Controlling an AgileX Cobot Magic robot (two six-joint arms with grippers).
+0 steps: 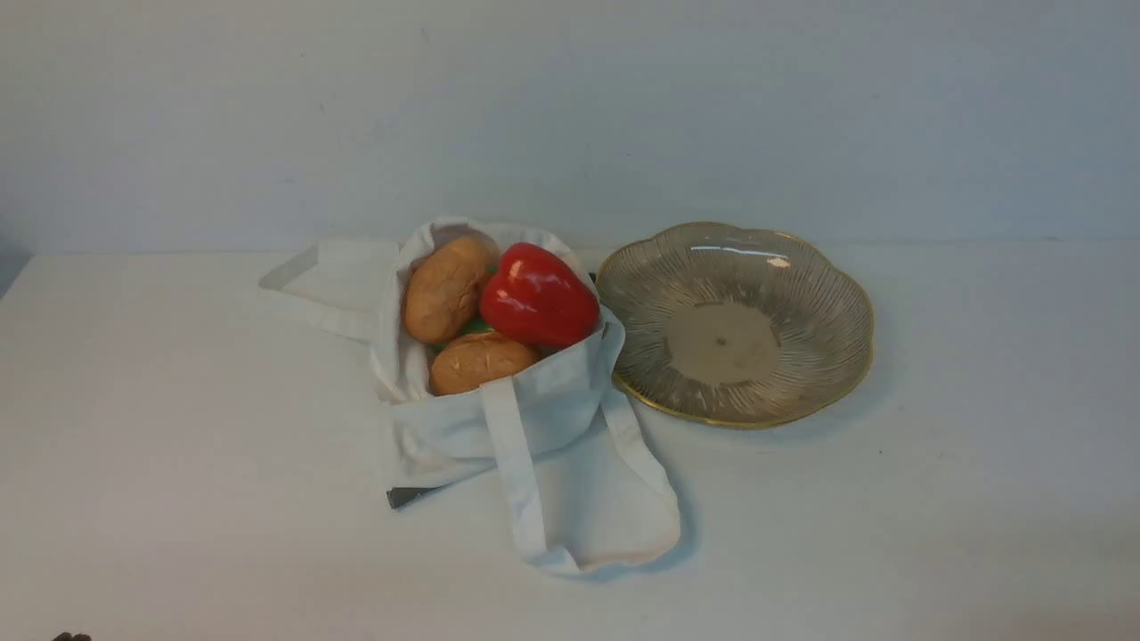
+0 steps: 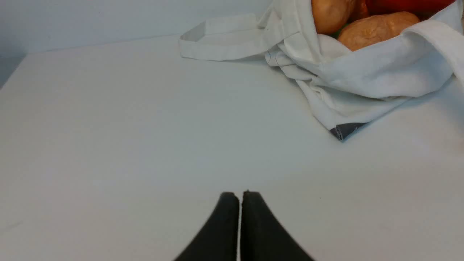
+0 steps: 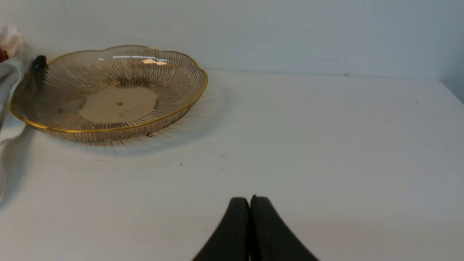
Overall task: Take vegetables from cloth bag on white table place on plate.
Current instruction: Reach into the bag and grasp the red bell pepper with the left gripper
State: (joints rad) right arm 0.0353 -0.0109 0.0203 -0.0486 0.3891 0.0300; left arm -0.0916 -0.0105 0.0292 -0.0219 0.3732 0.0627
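Observation:
An off-white cloth bag (image 1: 499,418) lies open on the white table (image 1: 178,463), with its straps spread out. Inside sit a glossy red bell pepper (image 1: 539,296) and two brown potatoes (image 1: 445,287) (image 1: 481,361), with a bit of green between them. To its right stands the smoky ribbed plate (image 1: 802,267) with a gold rim, holding nothing. In the left wrist view my left gripper (image 2: 240,195) is shut and holds nothing, well short of the bag (image 2: 369,76). My right gripper (image 3: 249,201) is likewise shut on nothing, off to the side of the plate (image 3: 174,83).
A plain pale wall (image 1: 570,107) rises at the table's far edge. A small dark tag (image 1: 405,496) shows at the bag's lower corner. The table's left far corner (image 2: 14,61) appears in the left wrist view.

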